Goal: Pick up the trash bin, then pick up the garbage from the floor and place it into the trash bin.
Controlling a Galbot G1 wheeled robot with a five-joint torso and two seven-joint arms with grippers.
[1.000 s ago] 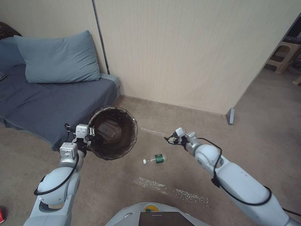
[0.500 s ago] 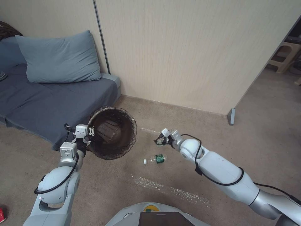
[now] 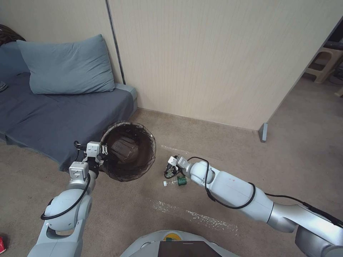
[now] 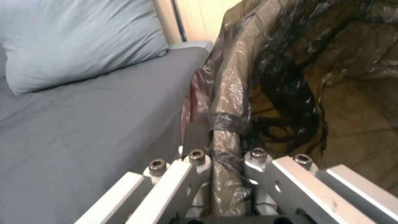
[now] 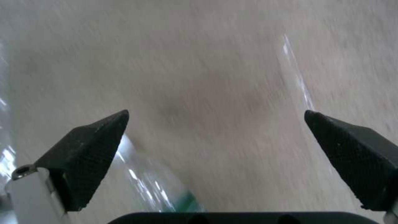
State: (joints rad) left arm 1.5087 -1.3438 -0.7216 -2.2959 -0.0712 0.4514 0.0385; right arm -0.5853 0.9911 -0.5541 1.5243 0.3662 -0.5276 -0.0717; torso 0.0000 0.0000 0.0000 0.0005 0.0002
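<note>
No legible text — bottle's green label [image 3: 181, 180] unreadable

A home, by the look of it, likely a living room; a dark grey sofa [image 3: 53, 117] with a blue-grey pillow [image 3: 66, 66] stands against a beige panelled wall [image 3: 214, 60]; brown carpet [image 3: 221, 142] covers the floor; a plastic stool [image 3: 321, 64] sits in the adjoining space.

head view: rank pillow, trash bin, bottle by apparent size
1. pillow, largest.
2. trash bin, held at its rim by the left pincer; raised nearer the camera, so its rank is unsure.
3. bottle, smallest, under the open right pincer.
</note>
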